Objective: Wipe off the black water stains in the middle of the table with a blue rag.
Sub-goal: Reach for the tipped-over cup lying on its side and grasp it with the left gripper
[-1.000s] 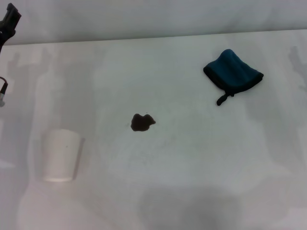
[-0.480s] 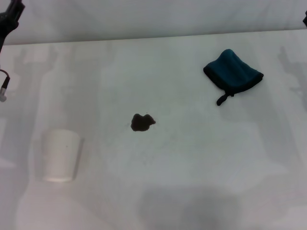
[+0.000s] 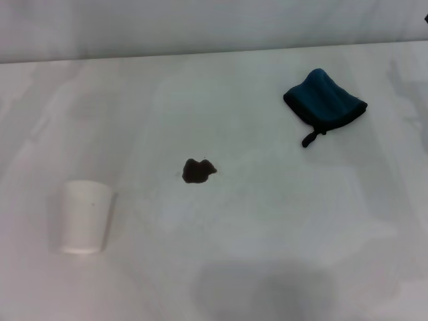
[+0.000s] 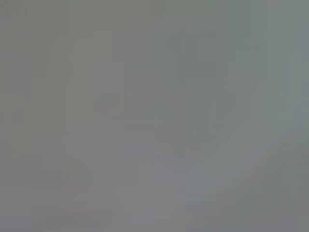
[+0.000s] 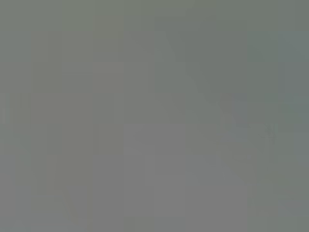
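The black water stains [image 3: 198, 171] form one small dark blotch near the middle of the white table [image 3: 267, 221]. Far to its right and further back lies the blue rag [image 3: 325, 101], folded, with black edging and a small black loop tag [image 3: 309, 140] pointing toward the front. Nothing touches the rag or the stain. Neither gripper shows in the head view; only a tiny dark sliver sits at the upper right edge. Both wrist views show plain grey with no object to make out.
A white cup [image 3: 85, 217] lies on its side at the front left of the table, well left of the stain. The table's far edge [image 3: 200, 55] runs along the back, with a pale wall behind it.
The left arm, seen at the upper left edge before, has drawn out of the head view. The stain, rag and cup have not moved.
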Controlling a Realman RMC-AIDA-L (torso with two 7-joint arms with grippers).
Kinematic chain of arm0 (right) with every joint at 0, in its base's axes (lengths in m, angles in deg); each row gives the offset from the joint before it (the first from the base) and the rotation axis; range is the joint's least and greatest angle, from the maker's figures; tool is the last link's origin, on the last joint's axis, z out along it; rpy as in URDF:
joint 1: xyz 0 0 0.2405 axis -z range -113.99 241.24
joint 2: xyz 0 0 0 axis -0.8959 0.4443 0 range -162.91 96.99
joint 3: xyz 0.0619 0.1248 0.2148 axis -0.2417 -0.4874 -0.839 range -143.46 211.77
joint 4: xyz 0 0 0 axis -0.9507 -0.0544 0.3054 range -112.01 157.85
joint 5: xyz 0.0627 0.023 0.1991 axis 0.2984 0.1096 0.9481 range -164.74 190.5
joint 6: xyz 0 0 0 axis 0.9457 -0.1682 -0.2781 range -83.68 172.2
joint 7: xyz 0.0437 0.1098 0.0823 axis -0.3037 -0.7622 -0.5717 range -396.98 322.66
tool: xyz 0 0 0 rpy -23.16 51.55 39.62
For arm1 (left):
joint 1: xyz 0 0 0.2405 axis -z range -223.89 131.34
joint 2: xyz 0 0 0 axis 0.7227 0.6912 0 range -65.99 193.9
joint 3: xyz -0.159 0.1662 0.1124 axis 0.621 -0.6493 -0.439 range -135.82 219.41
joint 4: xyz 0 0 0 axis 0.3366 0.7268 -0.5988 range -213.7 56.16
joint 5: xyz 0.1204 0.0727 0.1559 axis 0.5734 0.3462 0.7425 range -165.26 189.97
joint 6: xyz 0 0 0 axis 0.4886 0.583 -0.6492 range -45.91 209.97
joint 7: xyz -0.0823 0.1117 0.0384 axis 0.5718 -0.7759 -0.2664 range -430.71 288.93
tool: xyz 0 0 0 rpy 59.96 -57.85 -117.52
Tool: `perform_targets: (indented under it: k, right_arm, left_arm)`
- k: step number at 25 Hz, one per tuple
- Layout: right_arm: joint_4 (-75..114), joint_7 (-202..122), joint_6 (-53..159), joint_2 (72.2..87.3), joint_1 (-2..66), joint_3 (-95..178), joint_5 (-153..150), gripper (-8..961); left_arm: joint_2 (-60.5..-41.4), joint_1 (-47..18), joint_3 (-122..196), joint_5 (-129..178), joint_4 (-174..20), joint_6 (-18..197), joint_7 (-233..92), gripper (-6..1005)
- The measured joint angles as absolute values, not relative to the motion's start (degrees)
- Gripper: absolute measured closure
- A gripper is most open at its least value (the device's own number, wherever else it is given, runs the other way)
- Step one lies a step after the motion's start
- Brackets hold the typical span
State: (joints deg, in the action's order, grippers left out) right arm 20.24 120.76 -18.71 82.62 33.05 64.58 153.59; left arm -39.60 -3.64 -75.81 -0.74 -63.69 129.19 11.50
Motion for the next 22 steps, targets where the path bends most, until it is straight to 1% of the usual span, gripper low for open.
perform_targets:
  k: [3, 5, 6, 11, 16, 19, 22]
  right_arm:
    - [19.3, 120.7, -18.8, 82.67, 32.9, 65.1, 153.6, 83]
    - [19.0, 120.7, -18.8, 82.57, 32.9, 65.4, 153.6, 83]
    - [18.7, 120.7, -18.7, 82.51, 33.0, 65.4, 153.6, 83]
    - [17.3, 120.6, -18.9, 82.45, 34.0, 65.4, 153.6, 83]
    - [17.4, 120.6, -18.8, 81.89, 34.3, 65.4, 153.6, 82]
    - [17.1, 120.6, -18.7, 81.85, 34.0, 65.4, 153.6, 83]
    - [17.0, 120.6, -18.5, 81.78, 33.9, 65.4, 153.6, 83]
  left_arm:
    - [-35.92, -3.0, -75.5, 11.0, -64.6, 133.9, 26.2, 127]
    - [-34.4, -2.8, -75.6, 16.5, -65.6, 139.6, 33.7, 127]
    - [-34.01, -2.9, -75.7, 17.9, -66.2, 142.6, 36.7, 127]
    - [-33.41, -5.4, -76.1, 20.0, -71.2, 155.6, 51.7, 132]
    - [-32.7, -6.6, -85.2, 21.2, -74.8, 163.9, 60.5, 137]
    - [-32.6, -5.8, -89.0, 21.1, -76.7, 167.1, 62.7, 138]
    - [-32.48, -1.9, -95.2, 20.8, -83.0, 172.2, 65.8, 138]
